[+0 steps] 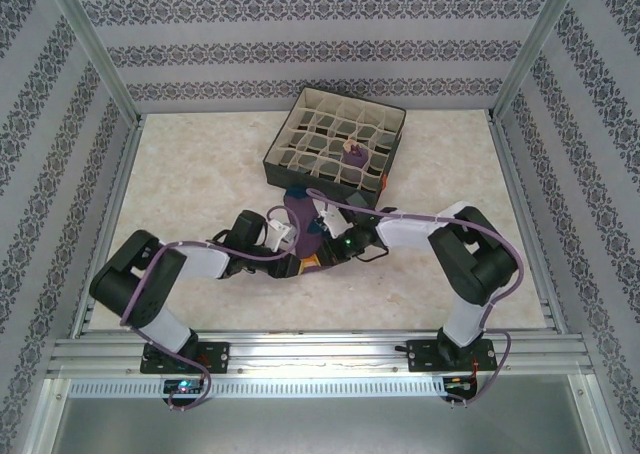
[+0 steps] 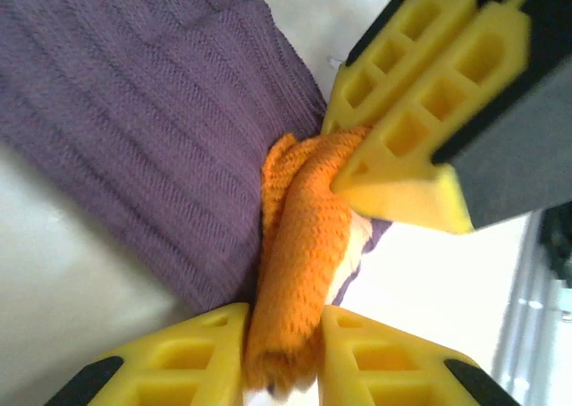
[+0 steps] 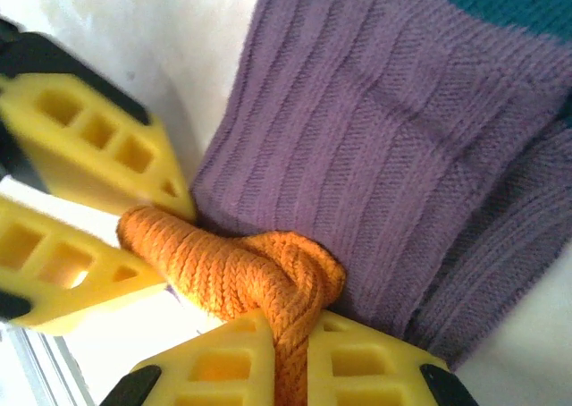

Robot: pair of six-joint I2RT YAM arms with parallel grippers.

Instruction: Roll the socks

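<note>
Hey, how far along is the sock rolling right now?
Done: one purple rolled bundle sits in a compartment of the dark divider box. In hand: the left gripper and right gripper both pinch the orange cuff of the purple ribbed sock. To do: rolling it, since its leg lies flat and unrolled.

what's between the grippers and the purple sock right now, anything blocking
Nothing visible stands in the way. The left gripper and the right gripper are both at the purple sock, each with the bunched orange cuff between its jaws. They meet close together at that end, with only sock fabric between them.
</note>
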